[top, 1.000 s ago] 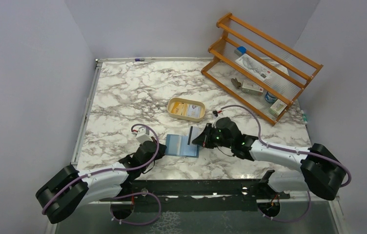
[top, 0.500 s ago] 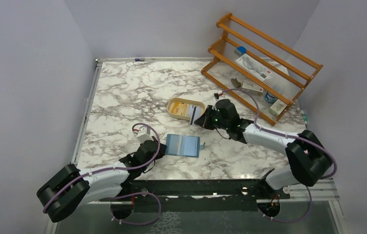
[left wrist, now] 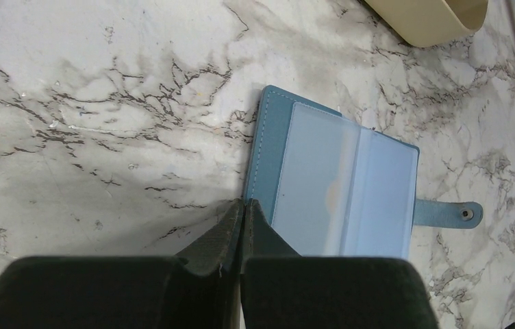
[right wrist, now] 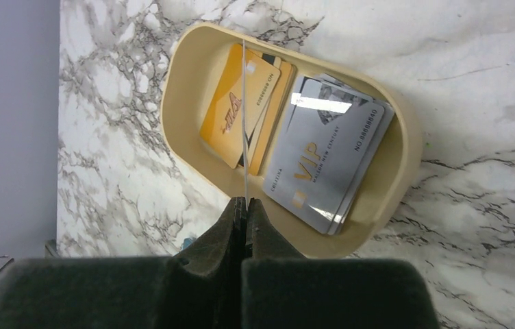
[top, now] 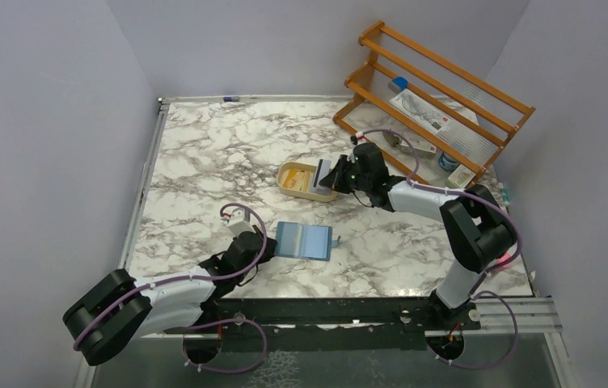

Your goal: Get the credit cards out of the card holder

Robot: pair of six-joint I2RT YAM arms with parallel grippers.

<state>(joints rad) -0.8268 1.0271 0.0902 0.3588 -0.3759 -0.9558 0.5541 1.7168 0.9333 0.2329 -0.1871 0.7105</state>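
Right gripper (right wrist: 243,205) is pressed together on a card (right wrist: 244,123), pinched by its near edge and held edge-on above the dish (right wrist: 405,137). Yellow and grey cards (right wrist: 323,157) lie stacked inside the dish, within its rim. The holder (top: 304,240) lies open and flat on the table (top: 204,162) near the front middle, well apart from the dish, its tab (left wrist: 450,212) sticking out past one side. Left gripper (left wrist: 242,209) is closed on nothing, tips at the holder's opposite edge; I cannot tell if they touch. Bare marble lies open left of and beyond the holder. The rack (top: 438,105) crowds the far right corner, close behind the right arm
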